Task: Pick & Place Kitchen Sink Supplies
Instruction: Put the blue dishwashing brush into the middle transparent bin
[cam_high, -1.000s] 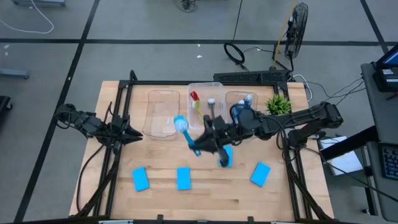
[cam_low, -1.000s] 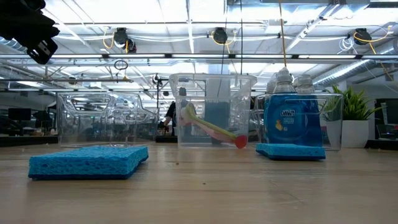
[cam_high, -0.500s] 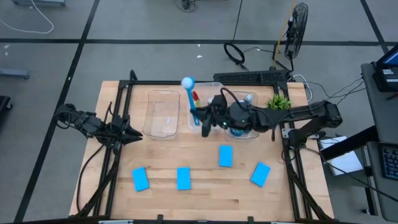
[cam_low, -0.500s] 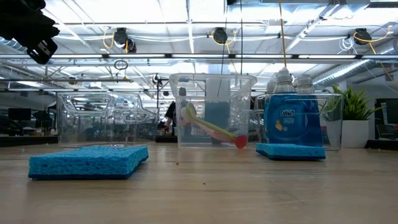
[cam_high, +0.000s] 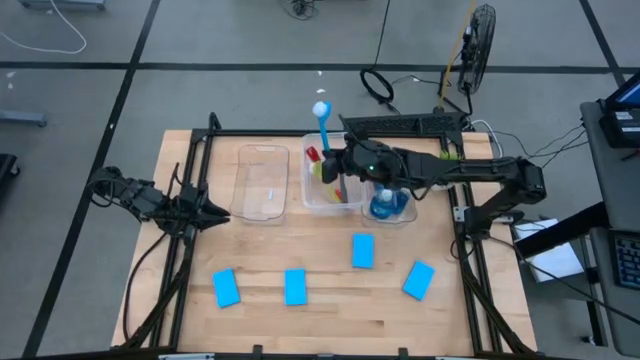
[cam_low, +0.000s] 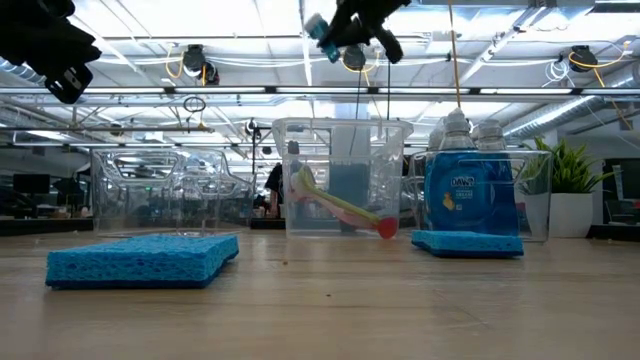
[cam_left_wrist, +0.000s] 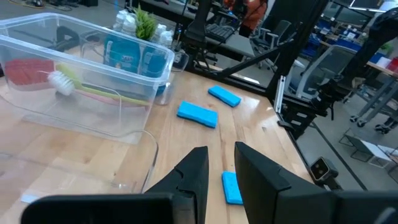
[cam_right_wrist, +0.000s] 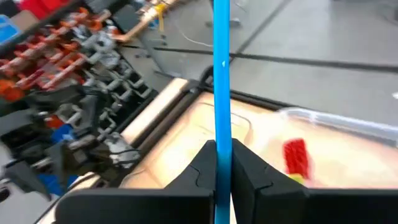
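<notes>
My right gripper (cam_high: 343, 165) hangs high over the middle clear tub (cam_high: 312, 197), shut on a blue dish brush whose pale round head (cam_high: 321, 110) points toward the far edge. Inside that tub, a red brush (cam_high: 313, 154) and a yellow-green brush (cam_low: 340, 207) lie slanted. Blue bottles (cam_high: 390, 203) stand in the right tub. Several blue sponges (cam_high: 363, 251) lie flat on the near half of the table. My left gripper (cam_high: 215, 215) waits open at the left, beside the empty left tub (cam_high: 262, 182). My right gripper pinches the blue brush's thin handle (cam_right_wrist: 222, 124) between its two fingers (cam_right_wrist: 202, 163), which lie across it. The brush is lifted clear above the middle tub, with its head (cam_high: 321, 110) beyond the fingers on the far side.
A small green plant (cam_high: 447, 165) stands at the far right corner, to the right of the bottle tub. A black frame runs along the table's left, right and far edges. The wood between the sponges and the tubs is bare.
My right gripper has carried the blue brush from above the middle of the table toward the far edge, until it stands over the middle tub. It turned as it went, so the brush head swung from pointing left to pointing at the far edge. It comes into the low view at the top.
</notes>
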